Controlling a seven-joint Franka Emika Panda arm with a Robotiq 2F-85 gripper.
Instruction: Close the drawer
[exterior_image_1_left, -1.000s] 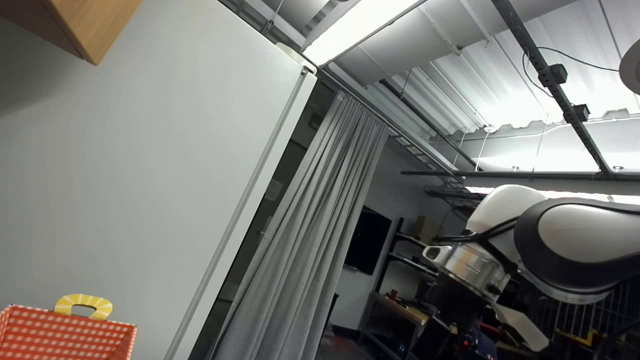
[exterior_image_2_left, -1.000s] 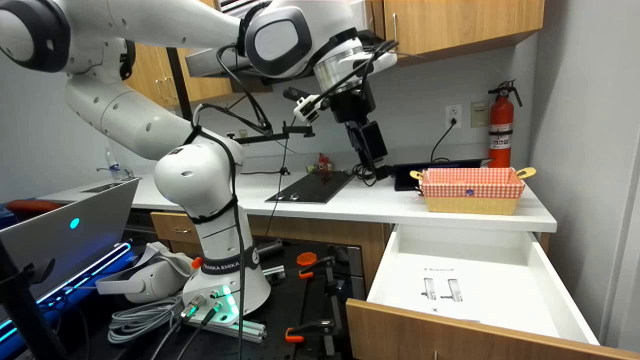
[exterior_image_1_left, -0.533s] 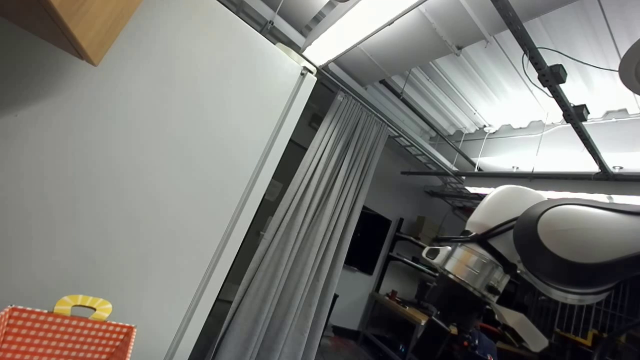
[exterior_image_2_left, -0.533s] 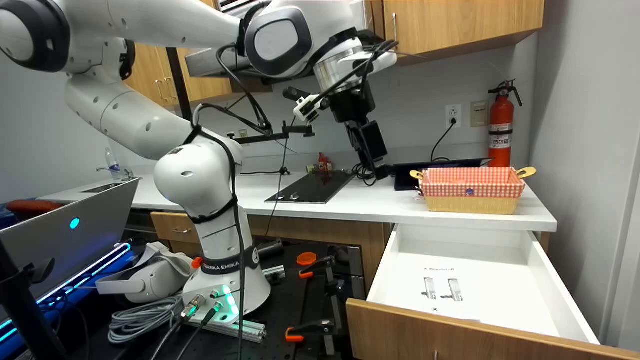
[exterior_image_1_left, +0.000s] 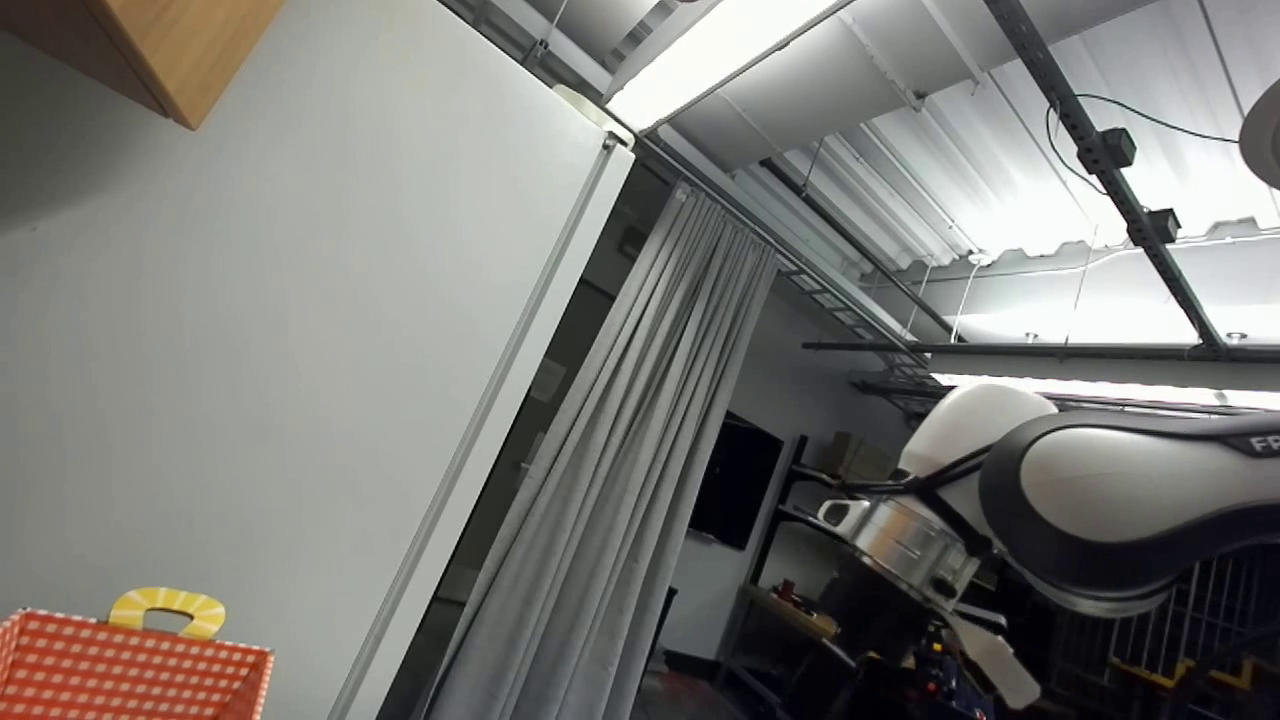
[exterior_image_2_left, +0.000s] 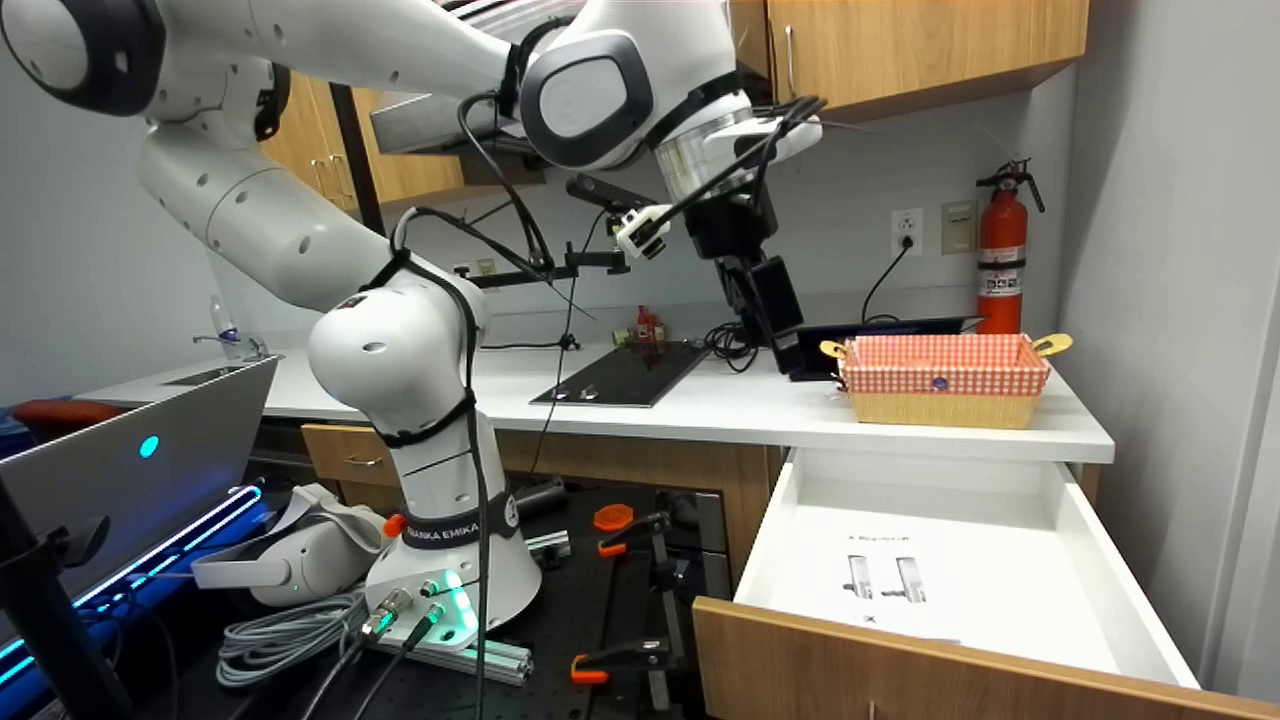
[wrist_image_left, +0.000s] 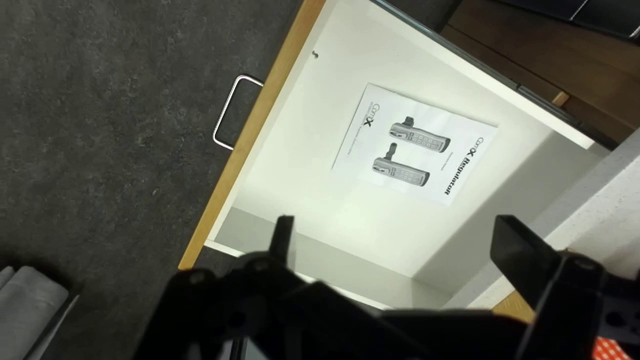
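The drawer stands pulled open under the counter; its white inside and wooden front (exterior_image_2_left: 940, 660) show in an exterior view. In the wrist view the wooden front edge (wrist_image_left: 250, 130) runs diagonally, with a silver handle (wrist_image_left: 223, 114) on its outer face. A printed leaflet (wrist_image_left: 415, 145) lies flat on the drawer floor. My gripper (wrist_image_left: 395, 220) is open and empty, its two black fingers wide apart. In an exterior view the gripper (exterior_image_2_left: 785, 345) hangs tilted above the counter, left of the basket, higher than the drawer and not touching it.
A basket with red checked lining (exterior_image_2_left: 945, 370) stands on the white counter (exterior_image_2_left: 740, 418) above the drawer. A dark flat device (exterior_image_2_left: 815, 365) lies behind the gripper. A fire extinguisher (exterior_image_2_left: 1002, 250) is by the right wall. Black clamps with orange tips (exterior_image_2_left: 635, 655) lie left of the drawer.
The arm and gripper have moved right and slightly down in an exterior view over the last half second, closer to the basket. The drawer and the basket have not moved.
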